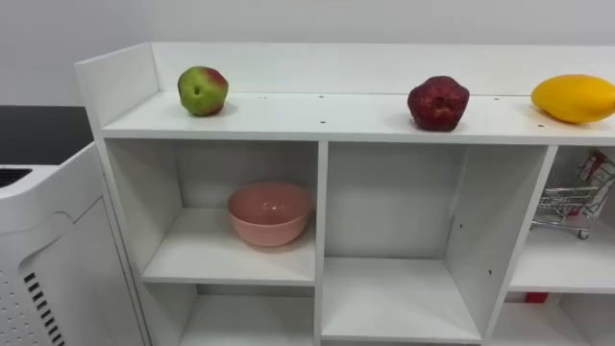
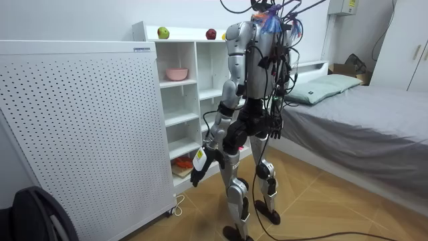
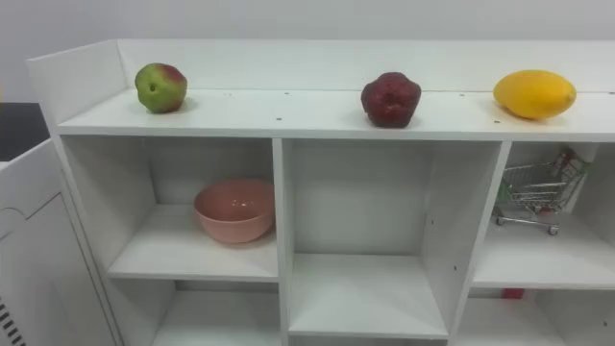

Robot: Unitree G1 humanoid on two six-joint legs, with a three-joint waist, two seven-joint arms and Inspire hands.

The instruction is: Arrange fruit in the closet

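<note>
— White perforated cabinet (image 1: 58,240) sits closest, just beside the left wall of the closet (image 1: 321,221). What's in the closet itself?

— The biggest thing inside is a pink bowl (image 1: 270,213), which looks empty, in the upper left compartment. A little wire cart (image 1: 575,197) stands in the upper right one. The fruit is all on the closet's top board, each piece well apart: a yellow fruit (image 1: 575,97) at the right end, a dark red fruit (image 1: 438,103) near the middle, an apple (image 1: 203,90) toward the left end.

— And the robot?

— It stands before the closet, facing it. Its left hand (image 2: 198,167) hangs low by the thigh, well below the top board. It grips nothing.

— So which step?

— I judge that nothing is picked up yet, so this is the choosing. Next calls for raising a hand to the top board and curling round one fruit without nudging it, since round fruit would likely roll.
</note>
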